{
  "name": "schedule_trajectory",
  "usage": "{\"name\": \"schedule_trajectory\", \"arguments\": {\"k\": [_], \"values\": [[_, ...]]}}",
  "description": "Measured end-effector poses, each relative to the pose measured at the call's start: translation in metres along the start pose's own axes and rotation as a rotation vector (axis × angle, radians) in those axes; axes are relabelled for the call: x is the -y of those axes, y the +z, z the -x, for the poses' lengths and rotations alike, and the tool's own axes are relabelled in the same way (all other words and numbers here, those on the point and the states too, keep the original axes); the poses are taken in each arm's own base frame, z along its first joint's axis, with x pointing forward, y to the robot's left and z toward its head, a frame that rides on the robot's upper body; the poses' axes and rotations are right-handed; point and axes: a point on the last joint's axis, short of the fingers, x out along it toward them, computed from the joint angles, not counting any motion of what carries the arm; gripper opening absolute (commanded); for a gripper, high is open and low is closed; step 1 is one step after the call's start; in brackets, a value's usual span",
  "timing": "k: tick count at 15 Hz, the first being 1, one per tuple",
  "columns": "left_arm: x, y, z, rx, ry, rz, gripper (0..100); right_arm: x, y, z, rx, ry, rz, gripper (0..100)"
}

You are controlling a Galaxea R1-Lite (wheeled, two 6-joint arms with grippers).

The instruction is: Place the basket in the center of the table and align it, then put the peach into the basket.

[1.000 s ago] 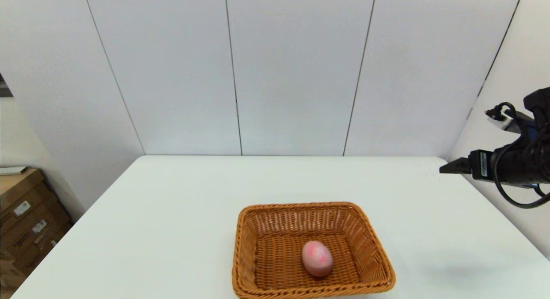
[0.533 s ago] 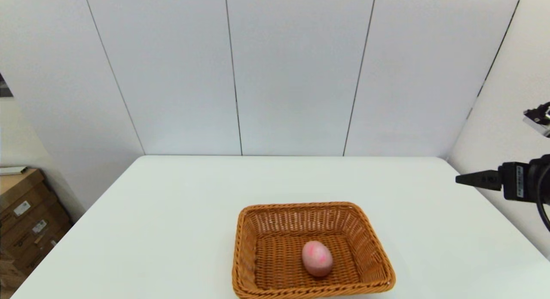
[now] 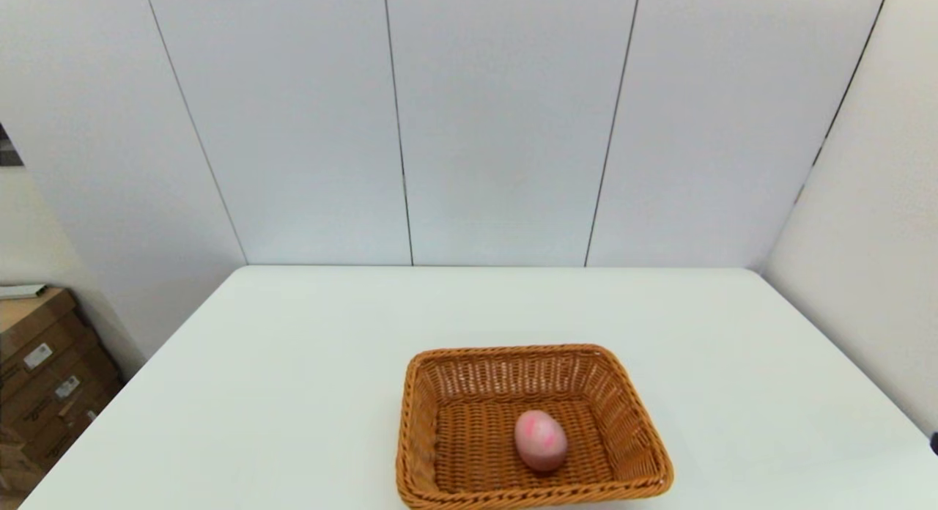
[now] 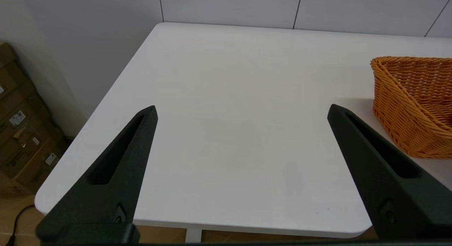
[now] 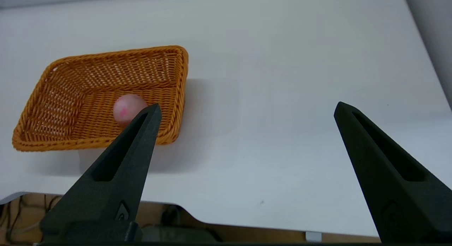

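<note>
The peach [image 3: 541, 440] lies in the basket [image 3: 418, 422], lower centre — both grippers [image 5: 247, 110] spread, empty; parking clear suffices.

Orange-brown woven basket [image 3: 454, 393], pink-blotched peach [image 3: 541, 440]

On the table [image 3: 293, 363] before us, the basket [image 3: 630, 429] sits at the near edge, roughly midway between left and right sides, with the peach [image 3: 541, 440] lying inside it on its floor, toward the near wall. Cardboard boxes [image 3: 44, 363] stand stacked on the floor beyond the table's left edge. Wall panels [image 3: 498, 122] rise behind the table's far edge.
</note>
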Motion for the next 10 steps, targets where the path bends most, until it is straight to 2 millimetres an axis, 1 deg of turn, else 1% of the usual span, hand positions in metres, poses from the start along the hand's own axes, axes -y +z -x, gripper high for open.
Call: {"name": "schedule_trajectory", "arguments": {"k": [3,6,8,10], "values": [[0.0,0.0,0.0,0.0,0.0,0.0,100,0.005,-0.046,0.019,0.092,-0.024,0.012,100],[0.0,0.0,0.0,0.0,0.0,0.0,100,0.009,-0.083,0.023,0.16,-0.029,0.044,100],[0.0,0.0,0.0,0.0,0.0,0.0,100,0.012,-0.101,0.019,0.179,-0.05,0.083,100],[0.0,0.0,0.0,0.0,0.0,0.0,100,0.015,-0.111,0.014,0.195,-0.085,0.092,100]]}}
